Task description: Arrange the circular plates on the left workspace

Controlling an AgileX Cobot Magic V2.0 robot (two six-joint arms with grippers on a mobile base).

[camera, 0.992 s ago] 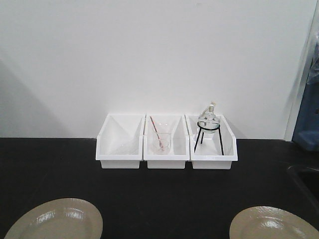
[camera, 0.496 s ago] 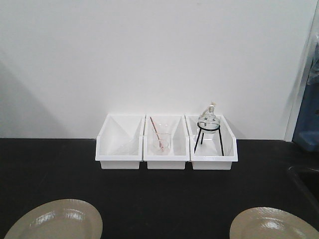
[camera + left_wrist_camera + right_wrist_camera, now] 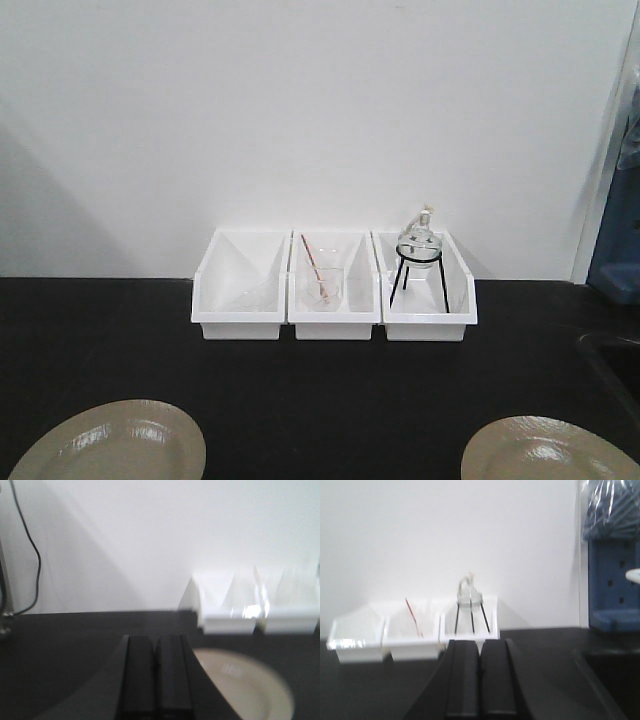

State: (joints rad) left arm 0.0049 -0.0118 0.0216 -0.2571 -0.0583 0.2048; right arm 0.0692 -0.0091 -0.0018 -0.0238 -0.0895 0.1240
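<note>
Nothing is gripped yet: my left gripper [image 3: 156, 677] and my right gripper [image 3: 480, 680] both hang empty, fingers pressed together, above the black benchtop [image 3: 330, 400]. One circular plate [image 3: 110, 442] lies at the near left. The other plate [image 3: 548, 448] lies far right, near the sink [image 3: 615, 365], and I judge it needs carrying over.
</note>
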